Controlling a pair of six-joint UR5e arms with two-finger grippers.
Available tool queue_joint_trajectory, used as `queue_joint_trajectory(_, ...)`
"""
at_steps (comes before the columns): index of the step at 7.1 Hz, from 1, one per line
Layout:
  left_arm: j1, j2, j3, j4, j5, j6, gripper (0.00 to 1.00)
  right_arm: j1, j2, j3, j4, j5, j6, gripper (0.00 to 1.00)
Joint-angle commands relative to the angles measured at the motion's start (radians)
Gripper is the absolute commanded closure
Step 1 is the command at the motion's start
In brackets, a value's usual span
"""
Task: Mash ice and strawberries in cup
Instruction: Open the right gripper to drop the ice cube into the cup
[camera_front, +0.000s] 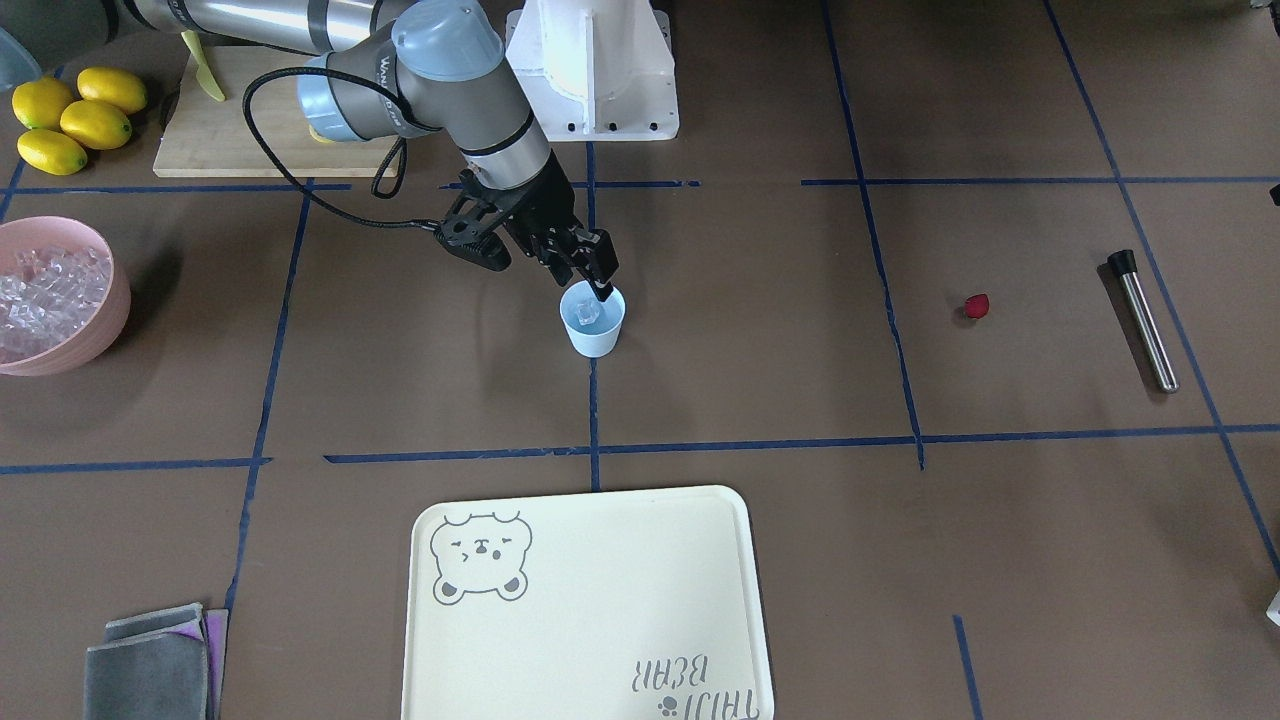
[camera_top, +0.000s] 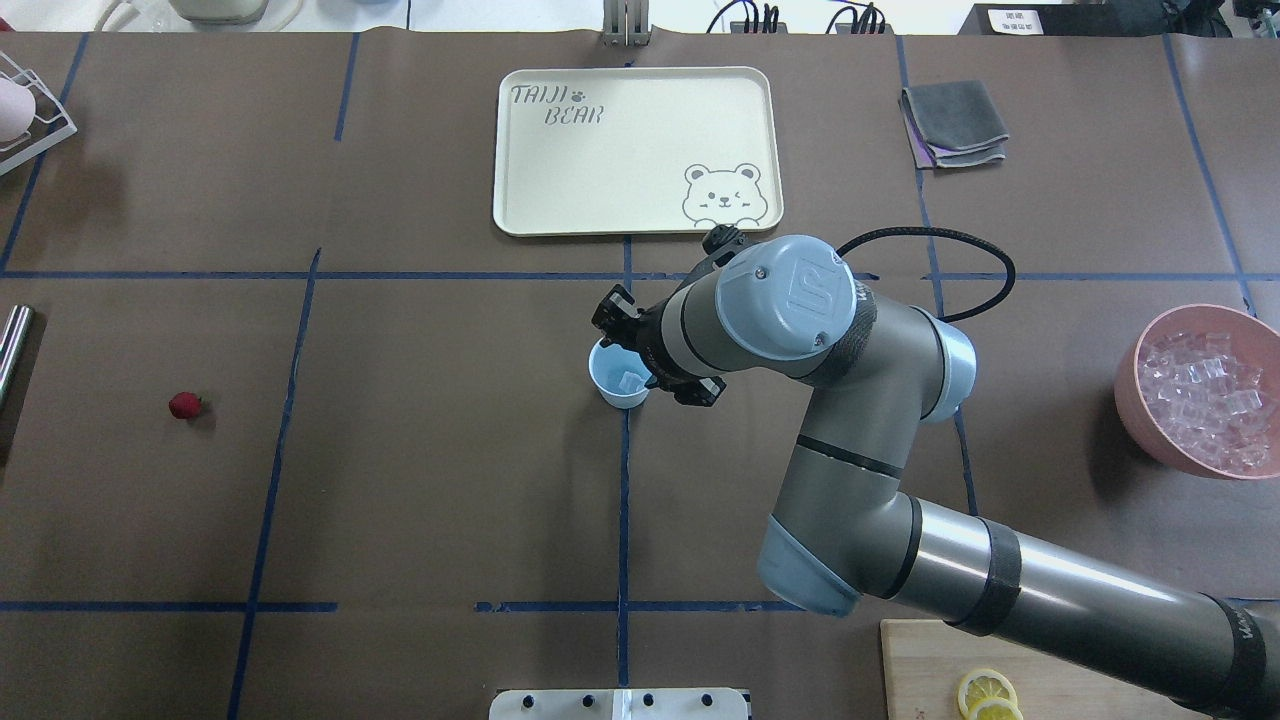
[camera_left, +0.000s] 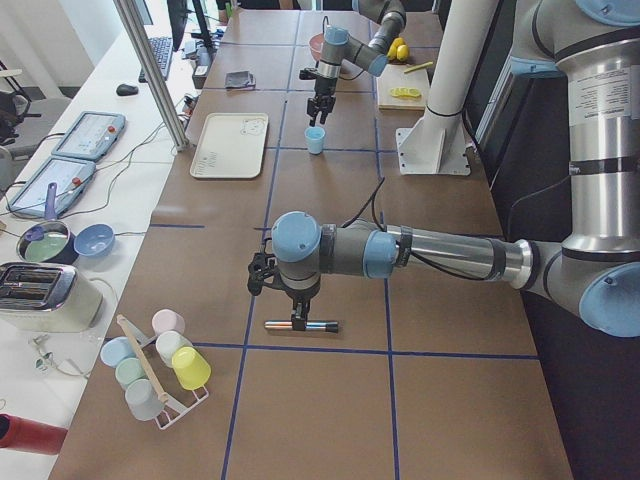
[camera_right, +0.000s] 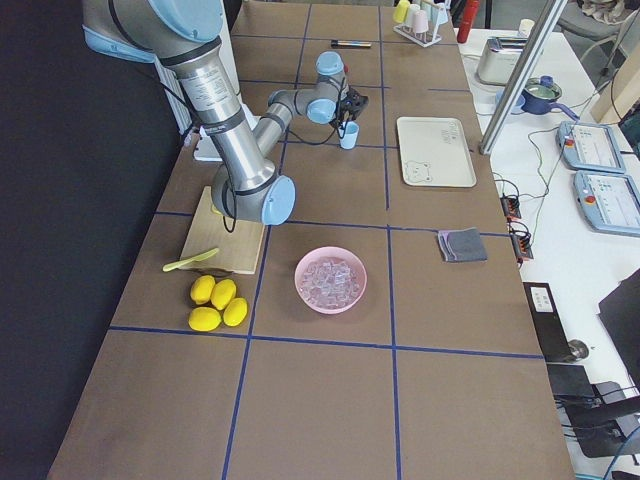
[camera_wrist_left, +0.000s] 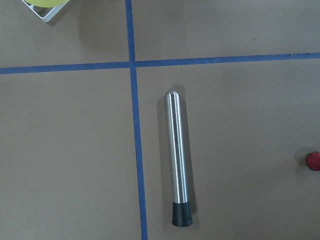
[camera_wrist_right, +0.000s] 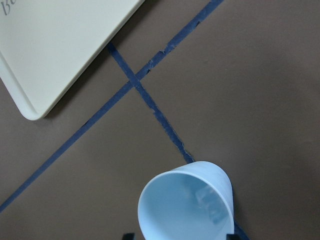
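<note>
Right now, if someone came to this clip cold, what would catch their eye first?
The right gripper hangs open just above the light-blue cup at the middle of the table, with one ice cube already inside. Toward the robot's left, a lone red strawberry lies near a steel muddler. A pink bowl heaped with more cubes sits far on the robot's right.

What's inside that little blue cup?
An ice cube sits in the cup; no strawberry, which lies far off on the table. The pincer hides a bit of the inside.
</note>
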Motion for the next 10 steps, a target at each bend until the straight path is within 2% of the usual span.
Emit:
queue_joint_trajectory(1,0.001,0.006,-0.011,-0.001,0.000,0.000,0.00,0.021,-0.015,0.023,-0.006,0.011,-0.003,0.09)
queue_joint_trajectory(2,0.002,0.006,-0.011,-0.001,0.000,0.000,0.00,0.062,-0.127,0.122,-0.006,0.059,-0.010,0.01)
queue_joint_trajectory(4,0.004,0.008,-0.013,0.000,-0.002,0.000,0.00,0.227,-0.376,0.268,-0.001,0.266,-0.229,0.01)
queue_joint_trajectory(5,0.004,0.008,-0.011,0.002,-0.014,0.000,0.00,0.293,-0.494,0.304,0.002,0.315,-0.394,0.01)
queue_joint_trajectory(7,0.005,0.020,-0.013,-0.004,-0.060,0.000,0.00,0.459,-0.698,0.315,0.008,0.408,-0.820,0.01)
queue_joint_trajectory(8,0.005,0.020,-0.014,-0.004,-0.060,0.000,0.00,0.548,-0.787,0.309,0.005,0.426,-1.052,0.01)
queue_joint_trajectory(9,0.008,0.020,-0.026,-0.004,-0.054,0.000,0.00,0.637,-0.817,0.272,-0.003,0.476,-1.258,0.01)
queue_joint_trajectory(10,0.010,0.018,-0.029,-0.003,-0.051,0.000,0.00,0.688,-0.828,0.237,-0.005,0.501,-1.380,0.01)
